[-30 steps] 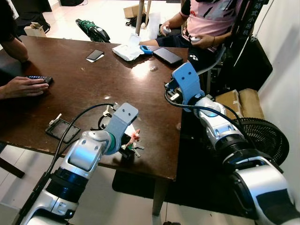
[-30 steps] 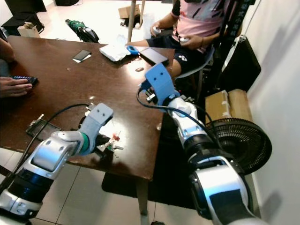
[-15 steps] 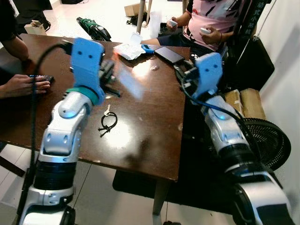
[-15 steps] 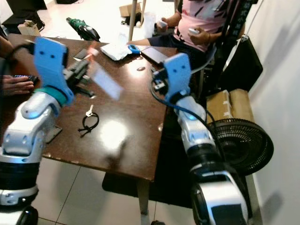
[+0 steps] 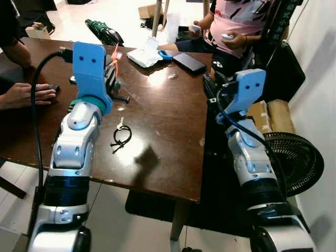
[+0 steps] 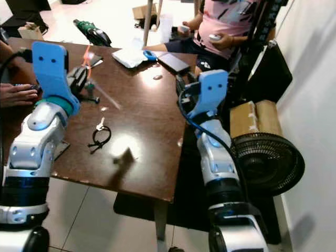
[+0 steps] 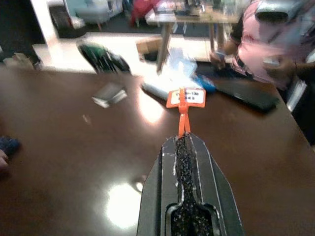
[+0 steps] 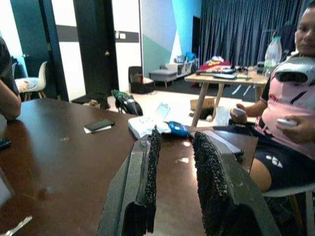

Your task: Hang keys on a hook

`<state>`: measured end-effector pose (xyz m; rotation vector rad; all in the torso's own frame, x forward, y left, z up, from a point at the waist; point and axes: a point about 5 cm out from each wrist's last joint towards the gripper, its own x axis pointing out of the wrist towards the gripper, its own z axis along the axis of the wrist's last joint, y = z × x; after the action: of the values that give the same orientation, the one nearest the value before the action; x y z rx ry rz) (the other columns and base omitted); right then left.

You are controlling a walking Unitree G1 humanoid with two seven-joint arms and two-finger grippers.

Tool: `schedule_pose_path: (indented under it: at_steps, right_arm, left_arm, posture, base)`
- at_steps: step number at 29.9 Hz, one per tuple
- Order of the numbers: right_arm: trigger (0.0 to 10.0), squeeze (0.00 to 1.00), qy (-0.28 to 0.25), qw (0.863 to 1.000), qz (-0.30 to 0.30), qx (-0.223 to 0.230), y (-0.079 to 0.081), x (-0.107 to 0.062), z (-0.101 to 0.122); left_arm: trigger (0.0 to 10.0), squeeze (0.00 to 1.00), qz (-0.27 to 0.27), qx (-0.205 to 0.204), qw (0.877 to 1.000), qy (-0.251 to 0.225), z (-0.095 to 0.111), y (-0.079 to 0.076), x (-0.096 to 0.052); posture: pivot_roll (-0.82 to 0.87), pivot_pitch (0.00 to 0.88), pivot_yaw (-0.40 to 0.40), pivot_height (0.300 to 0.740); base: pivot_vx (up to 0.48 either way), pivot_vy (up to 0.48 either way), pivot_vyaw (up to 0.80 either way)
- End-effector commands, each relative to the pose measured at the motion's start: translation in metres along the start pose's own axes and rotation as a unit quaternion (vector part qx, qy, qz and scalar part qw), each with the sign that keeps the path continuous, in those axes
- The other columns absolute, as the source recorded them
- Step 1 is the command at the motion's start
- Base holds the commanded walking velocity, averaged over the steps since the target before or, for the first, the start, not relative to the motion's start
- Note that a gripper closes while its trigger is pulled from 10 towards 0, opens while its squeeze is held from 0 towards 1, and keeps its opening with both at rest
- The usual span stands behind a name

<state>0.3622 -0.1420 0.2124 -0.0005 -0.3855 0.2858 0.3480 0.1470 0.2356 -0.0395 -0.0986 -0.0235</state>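
Left wrist view: orange key tag (image 7: 185, 98) on its strap, pinched at the tip of the left hand (image 7: 184, 142), fingers clenched tight on the strap, raised above the brown counter (image 5: 163, 113) toward its left side. Keys themselves not made out. Black cord with a small key (image 5: 121, 136) lying on the counter below the left arm, nearer the front edge. Right hand (image 8: 175, 142) held at the counter's right edge, fingers slightly parted, grasping nothing. Black phone (image 8: 99, 125) and white packet (image 5: 143, 55) near the far edge. Seated person in pink (image 5: 239, 21) beyond the far right corner; another person's hand (image 5: 23, 95) resting at the left edge.
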Motion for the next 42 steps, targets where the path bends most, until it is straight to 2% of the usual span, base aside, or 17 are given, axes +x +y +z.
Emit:
schedule_pose_path:
  at_steps: [1, 2, 3, 4, 5, 8, 12, 14, 20, 28, 35, 42]
  right_arm:
    - [10.0, 0.0, 0.012, 1.0, -0.005, 0.002, -0.005, -0.001, -0.002]
    - [10.0, 0.0, 0.012, 1.0, -0.005, 0.002, -0.005, -0.001, -0.002]
    - [10.0, 0.0, 0.016, 1.0, -0.007, -0.001, -0.008, -0.001, -0.002]
    - [10.0, 0.0, 0.024, 1.0, 0.001, -0.009, -0.008, 0.005, -0.002]
    - [10.0, 0.0, 0.035, 0.999, 0.02, -0.029, -0.003, 0.014, -0.002]
    - [10.0, 0.0, 0.042, 0.998, 0.032, -0.031, 0.001, 0.021, -0.002]
    - [10.0, 0.0, 0.063, 0.996, 0.044, -0.041, 0.011, 0.031, -0.005]
    - [10.0, 0.0, 0.06, 0.997, 0.045, -0.029, 0.016, 0.033, -0.004]
    - [10.0, 0.0, 0.048, 0.998, 0.043, -0.009, 0.021, 0.032, -0.001]
    - [10.0, 0.0, 0.041, 0.999, 0.018, -0.006, 0.008, 0.028, -0.003]
    - [10.0, 0.0, 0.039, 0.999, 0.017, -0.004, 0.01, 0.029, -0.002]
    - [10.0, 0.0, 0.04, 0.999, 0.019, -0.003, 0.012, 0.029, -0.003]
  left_arm:
    - [10.0, 0.0, -0.011, 0.049, 0.999, -0.018, 0.0, -0.006, -0.004]
    - [10.0, 0.0, -0.011, 0.049, 0.999, -0.018, 0.0, -0.006, -0.004]
    - [10.0, 0.0, -0.018, 0.071, 0.997, -0.025, -0.001, -0.01, -0.003]
    - [10.0, 0.0, -0.021, 0.076, 0.996, -0.03, 0.0, -0.011, -0.001]
    - [10.0, 0.0, -0.021, 0.065, 0.997, -0.023, 0.0, -0.01, 0.002]
    - [10.0, 0.0, -0.021, 0.055, 0.998, -0.014, -0.002, -0.009, 0.002]
    - [10.0, 0.0, 0.004, 0.054, 0.999, -0.008, -0.001, 0.002, 0.001]
    - [10.0, 0.0, 0.018, 0.057, 0.998, -0.008, 0.0, 0.009, 0.001]
    - [10.0, 0.0, 0.027, 0.061, 0.998, -0.007, 0.001, 0.014, -0.001]
    - [10.0, 0.0, -0.002, 0.077, 0.997, -0.011, 0.002, 0.003, 0.004]
    - [10.0, 0.0, -0.005, 0.092, 0.996, -0.012, 0.002, 0.005, 0.003]
    - [10.0, 0.0, -0.014, 0.105, 0.994, -0.019, 0.003, 0.003, 0.003]
  posture:
    - [0.06, 0.0, 0.073, 0.74]
    - [0.06, 0.0, 0.073, 0.74]
    - [0.06, 0.0, 0.073, 0.74]
    - [0.05, 0.0, 0.07, 0.74]
    - [0.06, 0.0, 0.065, 0.74]
    - [0.07, 0.0, 0.06, 0.74]
    - [0.09, 0.0, 0.05, 0.74]
    - [0.1, 0.0, 0.05, 0.74]
    - [0.09, 0.0, 0.069, 0.74]
    - [0.09, 0.0, 0.086, 0.74]
    - [0.1, 0.0, 0.086, 0.74]
    - [0.1, 0.0, 0.087, 0.74]
  base:
    - [0.0, 0.0, 0.0]
    - [0.0, 0.0, 0.0]
    - [0.0, 0.0, 0.0]
    - [0.0, 0.0, 0.0]
    - [0.0, 0.0, 0.0]
    - [0.0, 0.0, 0.0]
    - [0.0, 0.0, 0.0]
    - [0.0, 0.0, 0.0]
    - [0.0, 0.0, 0.0]
    - [0.0, 0.0, 0.0]
    - [0.0, 0.0, 0.0]
    - [0.0, -0.3, 0.0]
